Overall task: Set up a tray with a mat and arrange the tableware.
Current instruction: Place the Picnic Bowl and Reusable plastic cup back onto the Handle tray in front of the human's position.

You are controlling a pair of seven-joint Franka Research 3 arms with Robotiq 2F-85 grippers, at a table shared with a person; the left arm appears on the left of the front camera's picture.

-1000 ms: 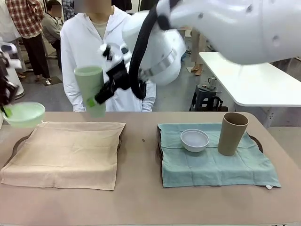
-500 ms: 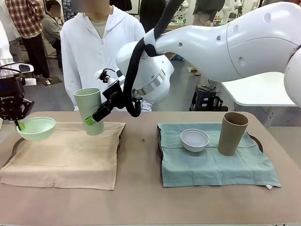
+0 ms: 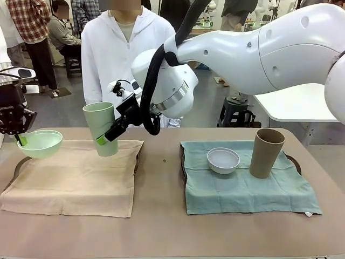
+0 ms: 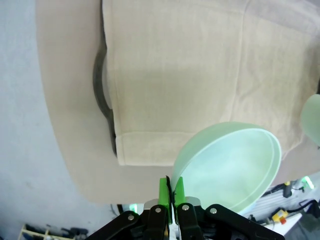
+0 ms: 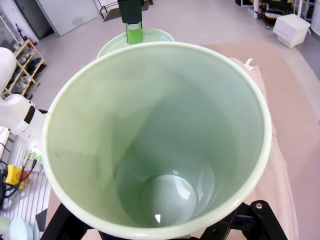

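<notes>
- Your left gripper (image 3: 21, 141) is pinched tight on the rim of the pale green bowl (image 3: 40, 144); in the left wrist view the green pads (image 4: 171, 192) meet with only the thin wall between them.
- That bowl hangs tilted over the far left corner of the beige mat (image 3: 75, 175), still well above the cloth.
- Your right gripper (image 3: 108, 135) clamps the tall pale green cup (image 3: 101, 128) across its side, jaws wide around it, the cup leaning slightly with its base just over the mat's far edge.
- Your right arm (image 3: 259, 48) reaches across from the right, its wrist bent down toward the left tray (image 3: 20, 163).
- The right wrist view looks straight down into the cup, which is empty.
- On the blue-green mat (image 3: 248, 186) you see the small white bowl (image 3: 223, 160) and the tall brown cup (image 3: 266, 152) standing upright, near each other.
- A person in a white jacket (image 3: 129, 51) stands at the far side.
</notes>
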